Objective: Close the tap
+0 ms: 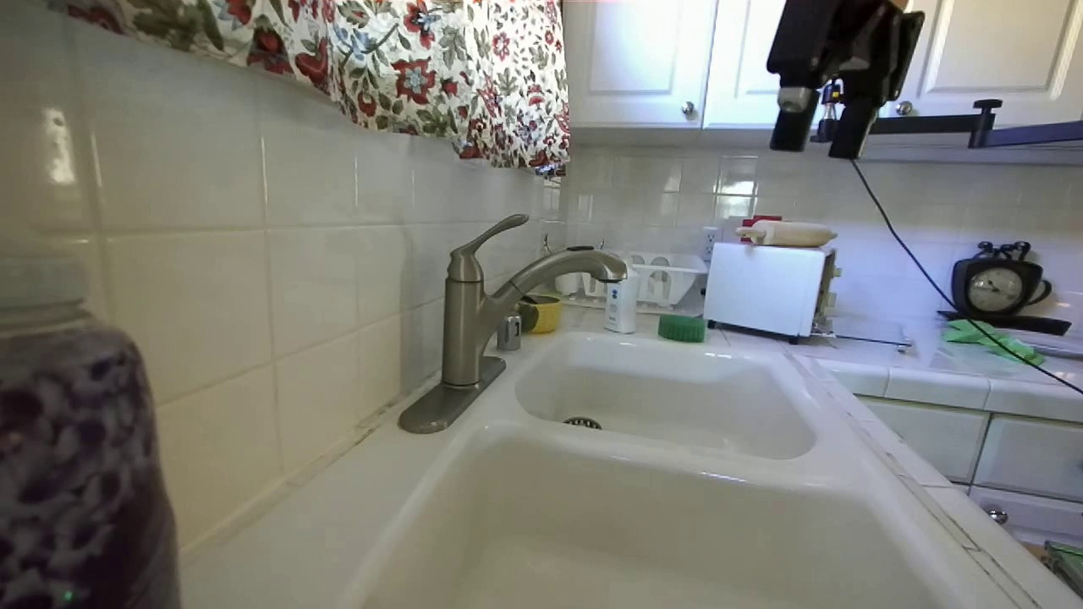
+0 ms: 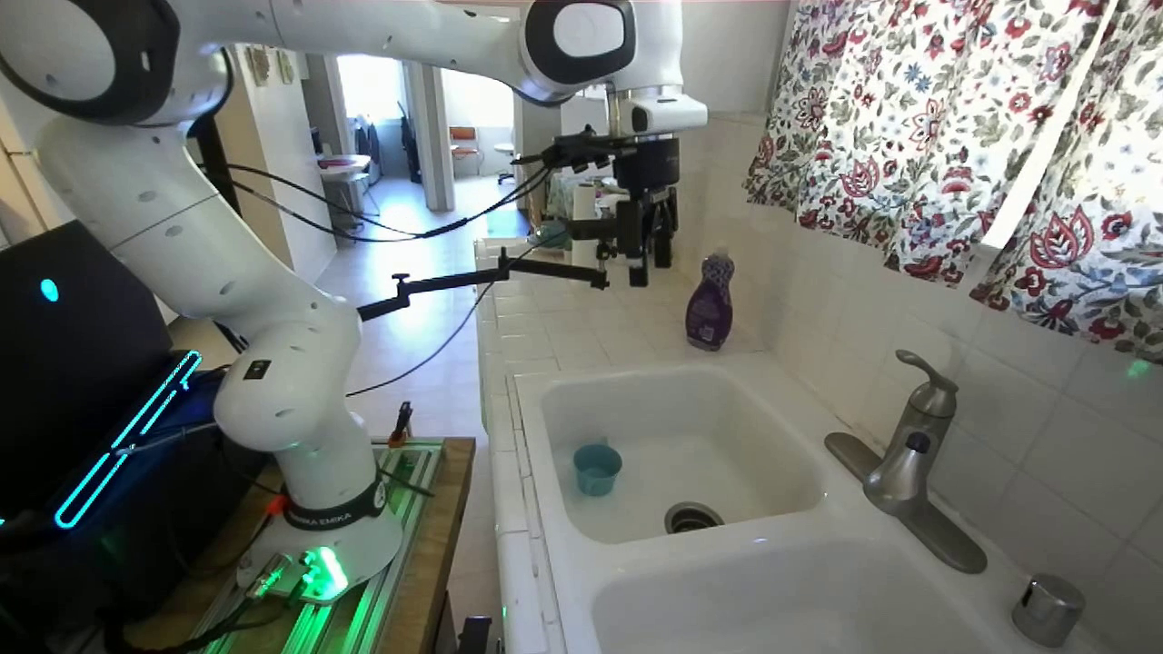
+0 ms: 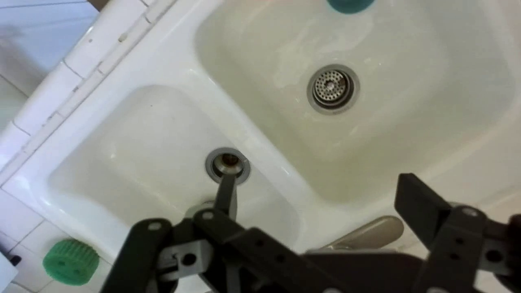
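Well below the tool [image 1: 817, 145]; the tap [image 1: 476, 323].

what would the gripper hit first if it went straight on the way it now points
Pointing down, the gripper would probably first meet the glossy white sink basin holding the round teal cup; depth is unclear.
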Robot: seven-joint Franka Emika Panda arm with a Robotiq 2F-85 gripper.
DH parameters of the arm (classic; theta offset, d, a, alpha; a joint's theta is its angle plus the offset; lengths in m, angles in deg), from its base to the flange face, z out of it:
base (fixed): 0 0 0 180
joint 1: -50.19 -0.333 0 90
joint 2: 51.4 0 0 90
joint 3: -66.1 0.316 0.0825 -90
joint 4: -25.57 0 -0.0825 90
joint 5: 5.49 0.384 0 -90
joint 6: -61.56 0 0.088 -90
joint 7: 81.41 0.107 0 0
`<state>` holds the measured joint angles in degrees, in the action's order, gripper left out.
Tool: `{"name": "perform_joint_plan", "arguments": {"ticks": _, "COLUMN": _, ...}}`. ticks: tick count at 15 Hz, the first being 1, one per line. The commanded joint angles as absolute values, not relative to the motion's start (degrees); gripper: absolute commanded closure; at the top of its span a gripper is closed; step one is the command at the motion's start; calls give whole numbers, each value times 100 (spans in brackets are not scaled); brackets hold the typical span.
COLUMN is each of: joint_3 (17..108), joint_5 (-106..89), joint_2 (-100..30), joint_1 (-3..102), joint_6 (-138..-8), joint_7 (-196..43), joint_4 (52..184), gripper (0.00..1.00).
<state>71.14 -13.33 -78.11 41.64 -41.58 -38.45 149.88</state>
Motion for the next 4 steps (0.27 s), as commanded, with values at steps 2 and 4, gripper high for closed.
{"name": "perform_joint_plan", "arguments": {"ticks": 2, "joint_3": 7319, "joint_5": -1228, "joint_2": -7837, "joint_1": 4543, "joint_6": -3974, "joint_7": -4534, "joint_4": 15052, "gripper": 0}}
{"name": "perform_joint_plan", "arguments": {"ticks": 4, "joint_3": 7307, "joint_5": -1231, "joint_2": -7838, "joint_1": 4576, "joint_6": -3953, "joint_7": -4722, "joint_4": 15095, "gripper": 0}}
